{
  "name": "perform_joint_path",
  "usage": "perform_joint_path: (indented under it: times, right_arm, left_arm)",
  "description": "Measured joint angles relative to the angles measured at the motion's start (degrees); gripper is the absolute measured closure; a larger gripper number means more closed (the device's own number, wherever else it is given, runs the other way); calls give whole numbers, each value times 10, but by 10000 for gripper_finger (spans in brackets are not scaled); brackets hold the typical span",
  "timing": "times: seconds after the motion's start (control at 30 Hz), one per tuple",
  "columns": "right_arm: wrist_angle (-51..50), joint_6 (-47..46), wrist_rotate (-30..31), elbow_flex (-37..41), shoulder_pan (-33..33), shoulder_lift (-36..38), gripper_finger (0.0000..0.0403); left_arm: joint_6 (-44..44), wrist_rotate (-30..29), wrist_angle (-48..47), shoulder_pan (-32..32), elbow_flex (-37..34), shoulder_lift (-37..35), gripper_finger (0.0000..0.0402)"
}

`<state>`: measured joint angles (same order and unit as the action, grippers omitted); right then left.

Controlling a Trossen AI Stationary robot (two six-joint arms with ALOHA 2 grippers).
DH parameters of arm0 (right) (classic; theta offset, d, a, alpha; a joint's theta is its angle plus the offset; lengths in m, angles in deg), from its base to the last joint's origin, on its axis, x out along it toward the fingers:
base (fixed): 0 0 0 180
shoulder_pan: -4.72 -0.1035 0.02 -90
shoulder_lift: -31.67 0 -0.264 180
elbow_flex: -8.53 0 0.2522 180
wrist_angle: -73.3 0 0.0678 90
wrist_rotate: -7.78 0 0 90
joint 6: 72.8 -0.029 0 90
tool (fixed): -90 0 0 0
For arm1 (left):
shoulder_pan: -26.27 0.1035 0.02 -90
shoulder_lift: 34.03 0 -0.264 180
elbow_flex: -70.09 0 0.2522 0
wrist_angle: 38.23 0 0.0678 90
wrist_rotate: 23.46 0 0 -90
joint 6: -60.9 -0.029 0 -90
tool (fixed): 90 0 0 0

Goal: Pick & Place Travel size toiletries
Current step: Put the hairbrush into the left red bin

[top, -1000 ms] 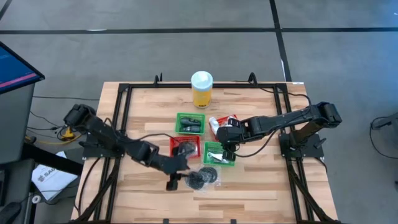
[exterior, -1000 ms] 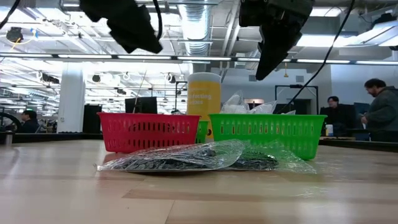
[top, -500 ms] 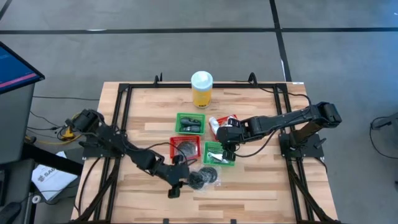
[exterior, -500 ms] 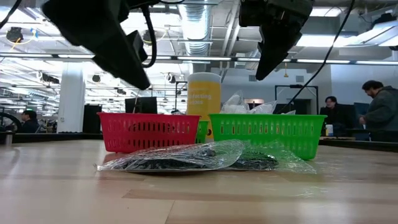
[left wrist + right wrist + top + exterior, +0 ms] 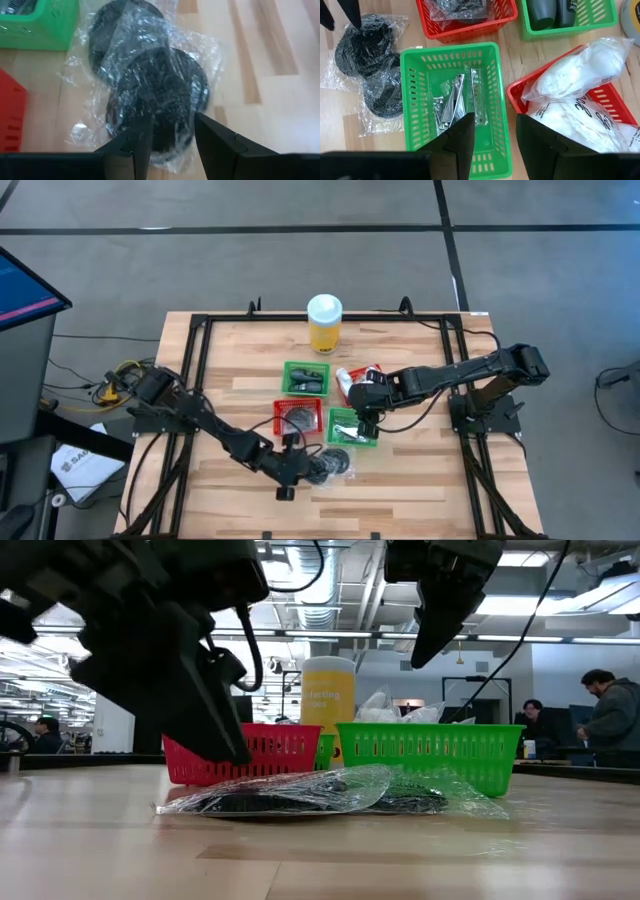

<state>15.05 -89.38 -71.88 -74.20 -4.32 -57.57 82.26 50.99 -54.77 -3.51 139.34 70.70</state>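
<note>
at the near edge of the table, the left end effector hangs low over two flat black round discs wrapped in clear crinkly plastic, which lie on the bare wood just in front of the baskets. its two dark fingers stand apart with a gap between them, nothing between them, their tips right above the nearer disc; whether they touch the wrap cannot be told. in the low view the left arm fills the left side, reaching down to the left end of the wrapped discs.

just behind the discs sit a red basket with more dark wrapped pieces in it and, beside it, a green basket holding slim silvery pieces, which look like nail clippers. the right end effector hovers above this green basket, its fingers parted and empty. in the low view it hangs high over the green basket.

farther back, another green basket holds dark items, and next to it a second red basket is stuffed with white-and-clear crinkly packets. beyond those stands a tall yellow bottle with a white cap, near the far edge.

in the room behind the table, people are seen far off.
</note>
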Motion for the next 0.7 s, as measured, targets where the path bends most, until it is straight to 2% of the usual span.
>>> perform_joint_path:
  times: [0.17, 0.43, 0.7]
  right_arm:
    - [3, 0, 0, 0, 0, 0, 269]
    - [4, 0, 0, 0, 0, 0, 266]
    - [4, 2, 0, 0, 0, 0, 267]
  left_arm:
    - [-3, -25, 31, 0, 0, 14, 266]
    - [-47, -26, 84, -2, 0, 48, 266]
    - [-49, -76, 103, -3, 3, 76, 268]
